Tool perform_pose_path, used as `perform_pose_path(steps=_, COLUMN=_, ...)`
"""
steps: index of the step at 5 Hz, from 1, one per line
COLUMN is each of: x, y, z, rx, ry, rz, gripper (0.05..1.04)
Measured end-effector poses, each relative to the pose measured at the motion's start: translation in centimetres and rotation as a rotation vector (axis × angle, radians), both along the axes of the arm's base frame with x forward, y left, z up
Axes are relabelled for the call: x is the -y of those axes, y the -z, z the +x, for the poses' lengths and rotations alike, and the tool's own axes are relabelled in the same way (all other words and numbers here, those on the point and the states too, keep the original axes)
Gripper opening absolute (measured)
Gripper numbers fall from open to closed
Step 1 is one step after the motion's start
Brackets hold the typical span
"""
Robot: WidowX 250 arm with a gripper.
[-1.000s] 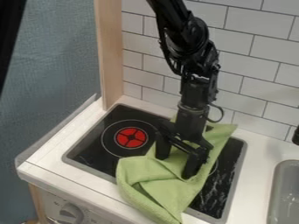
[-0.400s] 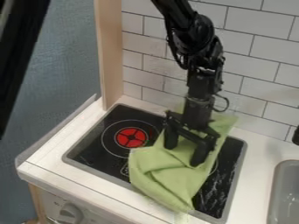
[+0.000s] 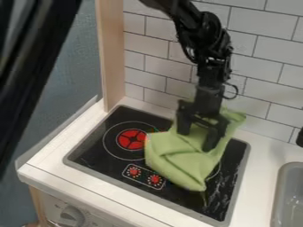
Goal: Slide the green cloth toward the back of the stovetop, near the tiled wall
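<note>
The black gripper (image 3: 196, 141) hangs over the right half of the stove, its two fingers apart and pointing down against the green cloth (image 3: 181, 160). Part of the cloth shows between the fingers, and more of it extends behind them toward the tiled wall. The cloth lies creased over the right side of the black cooktop (image 3: 112, 165), its front end narrowing to a corner. Whether the fingertips press on the cloth is hidden.
A red burner (image 3: 131, 139) is left of the cloth, with two small printed red dials (image 3: 144, 176) in front. A grey sink (image 3: 286, 195) stands at the right, a wooden post (image 3: 110, 57) at the back left. A dark blurred object (image 3: 36, 57) crosses the upper left.
The gripper has moved back and to the right, and the cloth has shifted with it, uncovering the printed dials. The dark shape at upper left has come further into view.
</note>
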State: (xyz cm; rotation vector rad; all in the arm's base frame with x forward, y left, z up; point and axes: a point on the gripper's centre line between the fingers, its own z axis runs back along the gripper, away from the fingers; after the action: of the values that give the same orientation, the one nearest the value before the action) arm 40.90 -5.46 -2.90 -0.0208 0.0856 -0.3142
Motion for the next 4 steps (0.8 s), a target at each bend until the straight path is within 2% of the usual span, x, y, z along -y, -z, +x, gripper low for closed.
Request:
perform_pose_path(steps=1, x=0.1, y=0.0, z=1.1, rx=0.014, ry=0.013, rz=0.0, gripper=0.999)
perform_pose_path(steps=2, x=0.1, y=-0.4, z=1.0, rx=0.018, ry=0.024, rz=-0.009, gripper=0.999)
perform_pose_path(steps=3, x=0.1, y=-0.6, z=-0.4, rx=0.011, ry=0.026, rz=-0.039, gripper=0.999)
perform_pose_path(steps=4, x=-0.8, y=-1.7, z=-1.6, rx=0.016, ry=-0.009, rz=-0.04, gripper=0.999)
